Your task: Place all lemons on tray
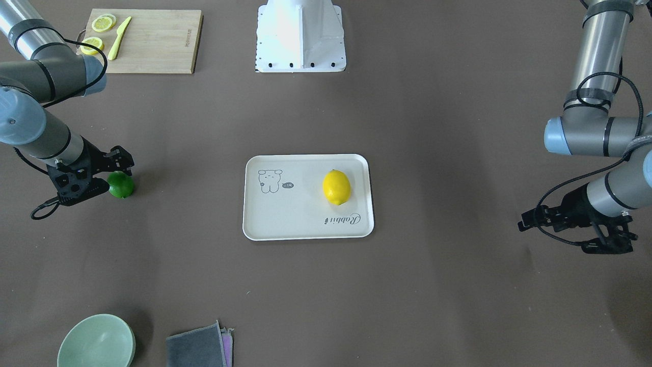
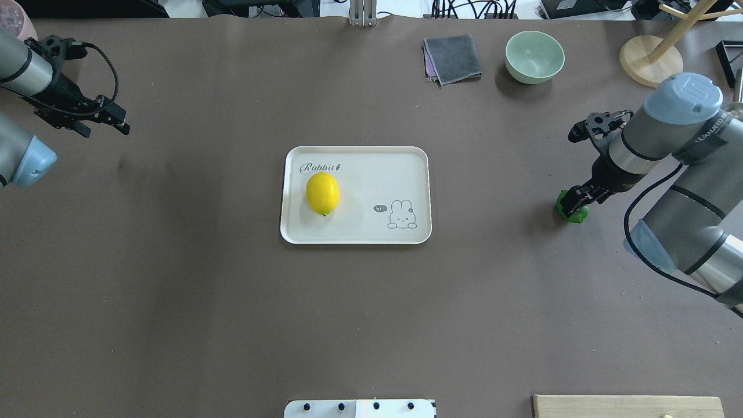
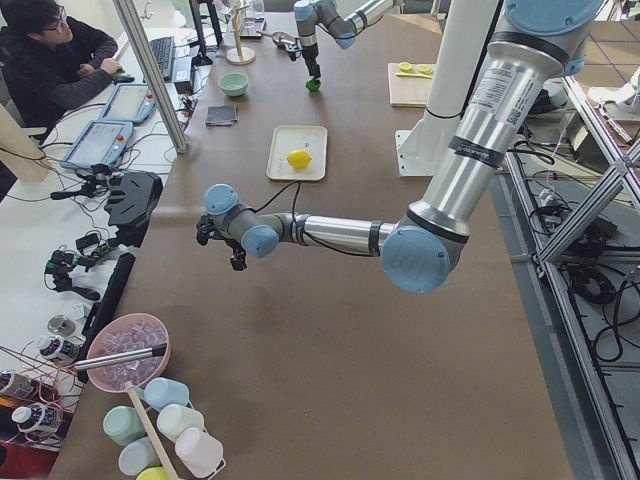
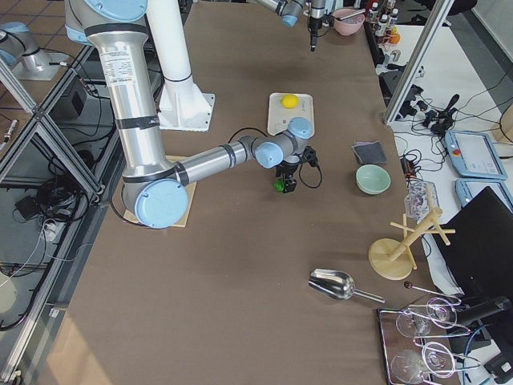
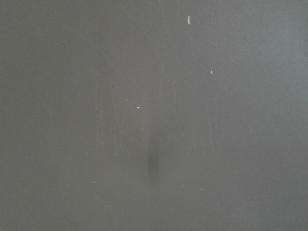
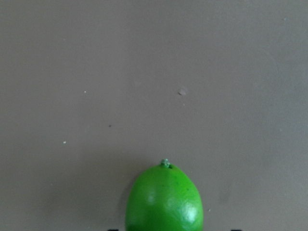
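The yellow lemon [image 1: 336,187] lies on the cream tray [image 1: 305,237] near the "Rabbit" script; it also shows in the overhead view [image 2: 323,193]. The green lemon [image 1: 121,185] rests on the table far to the robot's right of the tray. My right gripper [image 1: 113,178] is low over it, jaws open and straddling it. In the right wrist view the green lemon [image 6: 164,199] fills the bottom centre, with fingertips just at the lower edge on either side, apart from it. My left gripper [image 2: 119,122] is open and empty, over bare table far from the tray.
A wooden cutting board [image 1: 147,41] with lemon slices and a yellow knife sits near the robot's right. A green bowl [image 1: 97,341] and a grey cloth [image 1: 198,346] lie at the far edge. The white robot base [image 1: 300,35] stands behind the tray.
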Controlling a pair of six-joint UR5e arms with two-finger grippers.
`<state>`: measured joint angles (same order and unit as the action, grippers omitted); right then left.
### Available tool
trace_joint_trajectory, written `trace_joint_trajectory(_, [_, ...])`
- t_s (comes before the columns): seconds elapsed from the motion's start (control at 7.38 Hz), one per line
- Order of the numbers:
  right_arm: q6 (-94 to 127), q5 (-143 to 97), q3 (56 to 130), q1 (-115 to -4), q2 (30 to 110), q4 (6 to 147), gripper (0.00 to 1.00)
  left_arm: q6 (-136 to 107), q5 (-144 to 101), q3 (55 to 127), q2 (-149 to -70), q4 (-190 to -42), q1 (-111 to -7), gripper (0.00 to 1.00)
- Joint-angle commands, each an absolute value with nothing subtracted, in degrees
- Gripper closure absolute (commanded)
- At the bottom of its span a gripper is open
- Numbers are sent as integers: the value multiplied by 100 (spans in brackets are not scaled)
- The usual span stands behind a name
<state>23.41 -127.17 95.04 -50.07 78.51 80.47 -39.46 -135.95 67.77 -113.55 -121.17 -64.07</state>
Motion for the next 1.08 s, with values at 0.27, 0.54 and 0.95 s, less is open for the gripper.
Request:
trace_joint_trajectory(0.27, [2391,-12665,9395,-4816,7787,8042,100,-3946,-13597,6733,-11355,-12120,-6407,2])
trace_joint_trajectory(0.54, [2949,-12770,9439,-4808,7560,8138,100,-3955,-13605,6732,-11355,-12120,-6416,2])
trace_joint_trajectory(0.95, [4284,-12990,9405,-4773,6806,8147,100,-3990,-13623,6732,-11382,-12120,-6416,2])
